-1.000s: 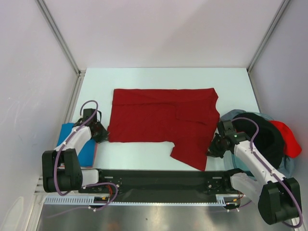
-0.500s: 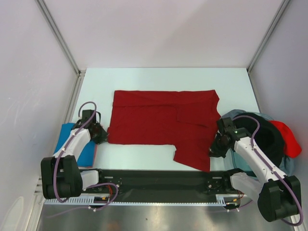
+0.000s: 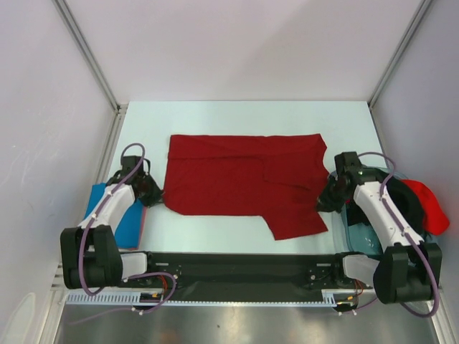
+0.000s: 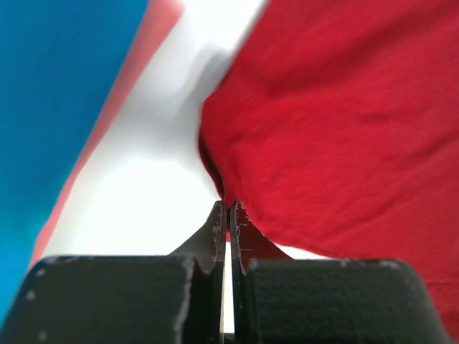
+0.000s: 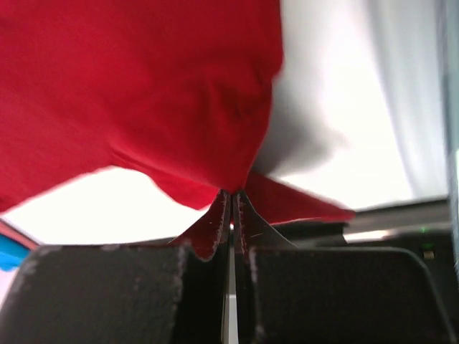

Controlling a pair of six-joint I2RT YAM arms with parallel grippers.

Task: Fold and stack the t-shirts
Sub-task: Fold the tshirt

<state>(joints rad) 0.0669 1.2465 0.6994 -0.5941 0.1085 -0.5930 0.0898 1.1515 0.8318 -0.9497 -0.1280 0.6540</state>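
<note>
The fingers of the left gripper (image 4: 228, 209) are pressed together, and the near left corner of the dark red t-shirt (image 3: 244, 179) is pinched between their tips. In the left wrist view the cloth is drawn into a small peak at the tips and spreads away to the right. The fingers of the right gripper (image 5: 233, 195) are likewise closed tight, and the right edge of the same shirt is clamped between them; there the cloth is gathered into a fold that fans out to the upper left in the right wrist view.

From above, the shirt is seen laid mostly flat across the middle of the white table (image 3: 229, 118), wide from side to side, with a flap reaching toward the near edge at its right end. The left gripper is set at the shirt's near left corner, and the right gripper at its right edge, just above that flap.

A folded blue t-shirt (image 3: 129, 223) is found at the near left of the table, beside the left arm and partly covered by it; a pinkish-red strip is seen along its right side. At the right edge a loose pile is made up of a black t-shirt (image 3: 403, 208), a brighter red t-shirt (image 3: 432, 209) and a pale grey-blue t-shirt (image 3: 357, 231), partly hidden by the right arm.
</note>
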